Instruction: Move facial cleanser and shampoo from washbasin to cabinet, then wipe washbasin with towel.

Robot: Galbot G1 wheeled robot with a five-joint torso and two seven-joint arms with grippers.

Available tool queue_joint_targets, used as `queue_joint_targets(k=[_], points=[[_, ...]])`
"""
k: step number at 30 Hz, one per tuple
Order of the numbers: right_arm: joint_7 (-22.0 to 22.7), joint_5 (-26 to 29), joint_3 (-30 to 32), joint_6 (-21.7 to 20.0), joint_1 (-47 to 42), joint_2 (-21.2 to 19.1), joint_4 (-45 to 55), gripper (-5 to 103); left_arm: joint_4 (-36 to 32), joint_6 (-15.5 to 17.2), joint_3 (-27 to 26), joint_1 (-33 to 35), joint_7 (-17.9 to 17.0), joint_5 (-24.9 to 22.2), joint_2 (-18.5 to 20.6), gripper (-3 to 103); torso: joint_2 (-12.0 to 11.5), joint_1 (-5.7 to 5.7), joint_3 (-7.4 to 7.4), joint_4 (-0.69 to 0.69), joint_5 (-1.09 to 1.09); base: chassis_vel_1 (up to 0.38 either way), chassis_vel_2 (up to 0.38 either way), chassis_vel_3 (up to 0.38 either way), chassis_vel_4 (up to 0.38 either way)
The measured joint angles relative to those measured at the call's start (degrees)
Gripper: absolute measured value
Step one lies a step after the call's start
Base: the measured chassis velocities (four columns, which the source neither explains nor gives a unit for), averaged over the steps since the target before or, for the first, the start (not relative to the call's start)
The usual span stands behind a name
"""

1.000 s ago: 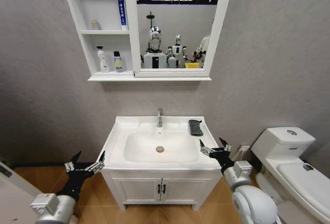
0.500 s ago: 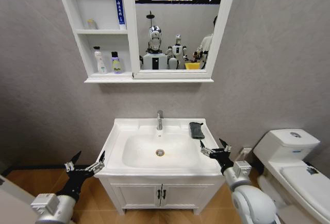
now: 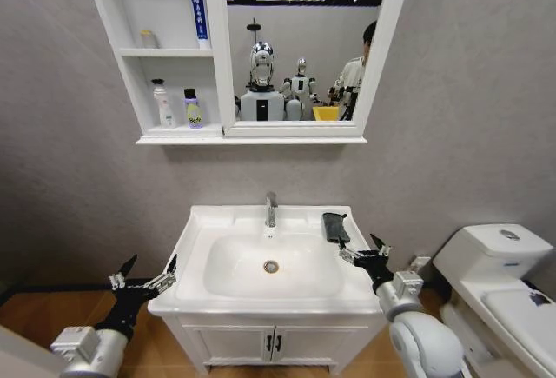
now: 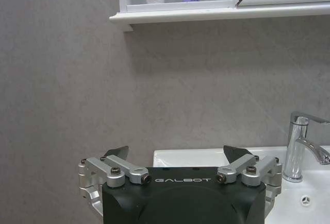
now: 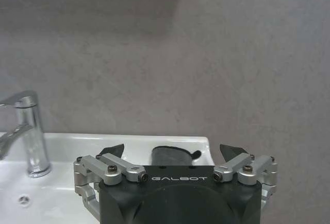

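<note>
The white washbasin (image 3: 201, 222) stands below the cabinet (image 3: 122, 52), with the dark folded towel (image 3: 335, 228) lying on its back right rim beside the chrome faucet (image 3: 271, 208). A white bottle (image 3: 159, 104) and a purple bottle with a yellow label (image 3: 192, 109) stand in the cabinet's lowest compartment, and a blue tube (image 3: 195, 0) stands in the top one. Which of these is the facial cleanser or the shampoo I cannot tell. My left gripper (image 3: 143, 281) hangs open off the basin's front left corner. My right gripper (image 3: 365, 255) is open at the basin's right edge, just short of the towel (image 5: 172, 157).
A white toilet (image 3: 499, 261) stands close on the right. Under the basin is a low white vanity (image 3: 269, 343) with dark handles. A small item (image 3: 149, 39) sits on the middle shelf. The mirror (image 3: 300, 39) reflects robots and a person. Grey wall lies behind.
The whole picture has shifted: the cabinet looks larger and wider, the basin lower and larger, so the camera has moved. Both grippers stay open in the same pose.
</note>
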Motion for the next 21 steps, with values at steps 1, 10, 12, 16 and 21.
queue_joint_targets(k=[1, 10, 12, 16, 21], points=[[0.8, 0.6, 0.3, -1.2, 1.4, -1.0, -1.0, 100, 0.0, 0.0, 0.0, 0.0, 0.0, 0.0, 0.0, 100, 0.0, 0.00, 0.00, 0.01, 0.00, 0.000, 0.000, 0.000, 0.000], [1.9, 8.0, -0.4, -8.3, 11.4, -9.5, -11.7, 100, 0.0, 0.0, 0.0, 0.0, 0.0, 0.0, 0.0, 100, 0.0, -0.03, -0.01, -0.01, 0.00, 0.000, 0.000, 0.000, 0.000], [0.6, 8.5, -1.3, -8.3, 14.0, -11.6, -15.7, 100, 0.0, 0.0, 0.0, 0.0, 0.0, 0.0, 0.0, 100, 0.0, -0.03, -0.01, 0.00, 0.00, 0.000, 0.000, 0.000, 0.000], [-0.7, 8.7, -2.2, -8.4, 17.4, -12.7, -19.1, 100, 0.0, 0.0, 0.0, 0.0, 0.0, 0.0, 0.0, 100, 0.0, -0.03, 0.00, 0.00, 0.00, 0.000, 0.000, 0.000, 0.000], [-0.3, 11.4, -5.4, -8.7, 23.2, -12.2, -24.4, 100, 0.0, 0.0, 0.0, 0.0, 0.0, 0.0, 0.0, 100, 0.0, -0.03, -0.01, 0.00, -0.01, 0.000, 0.000, 0.000, 0.000]])
